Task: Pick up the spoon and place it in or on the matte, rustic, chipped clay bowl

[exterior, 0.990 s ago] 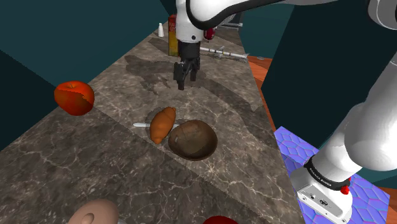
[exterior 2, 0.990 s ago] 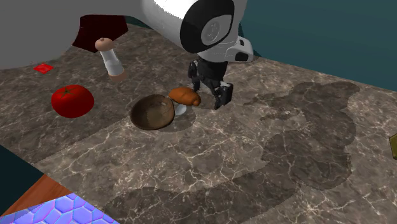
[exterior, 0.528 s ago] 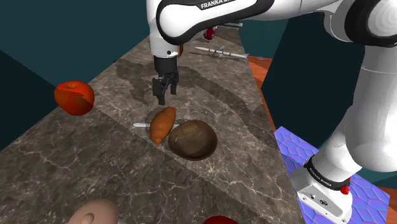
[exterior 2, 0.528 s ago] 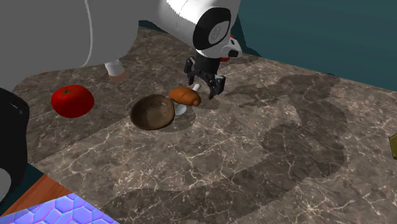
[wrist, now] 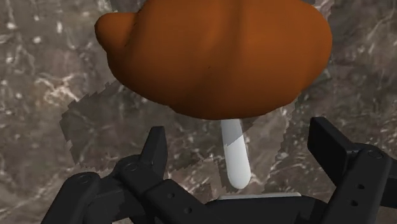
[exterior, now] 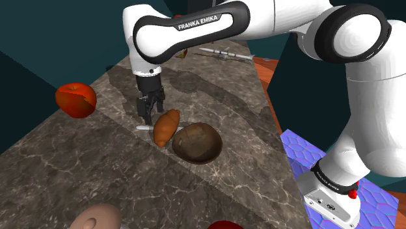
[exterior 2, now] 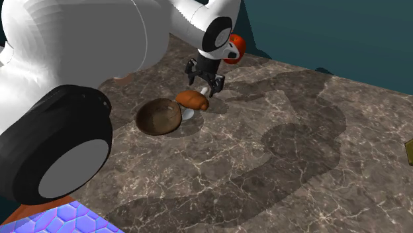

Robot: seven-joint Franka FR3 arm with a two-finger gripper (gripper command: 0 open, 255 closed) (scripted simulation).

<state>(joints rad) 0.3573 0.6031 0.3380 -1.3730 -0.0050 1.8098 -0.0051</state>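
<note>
The long stone counter [exterior: 215, 188] carries everything, and the white arm [exterior: 195, 26] bends over it from the stand and reaches down near its middle. The brown bowl [exterior: 197, 142] stands upright on the counter with its mouth free. Touching it, or nearly so, on the shoulder view's left lies a brown piece of bread [exterior: 166, 125], shaped like a croissant.

The gripper [wrist: 240, 140] hangs low over the counter just beside the bread, on the side away from the bowl. Its jaws stand apart and clasp nothing.

The spoon [wrist: 234, 156] is the smallest thing here. It lies flat on the counter under the bread. In the wrist view its pale handle comes out from beneath the bread and ends between the two fingers, which do not touch it. In the second exterior view a pale rounded part shows on the other side of the bread, next to the bowl. I take it for the spoon's head.

I judge the spoon to be light, stiff and thin, with a smooth surface that may slip between the pads. The free end of the handle looks like the only place to take hold, across its narrow width. Because it lies flat, the fingers must go almost down to the stone. The bread rests on the spoon, so the lift will probably roll the bread or drag it along, and a firm grip is needed.
</note>
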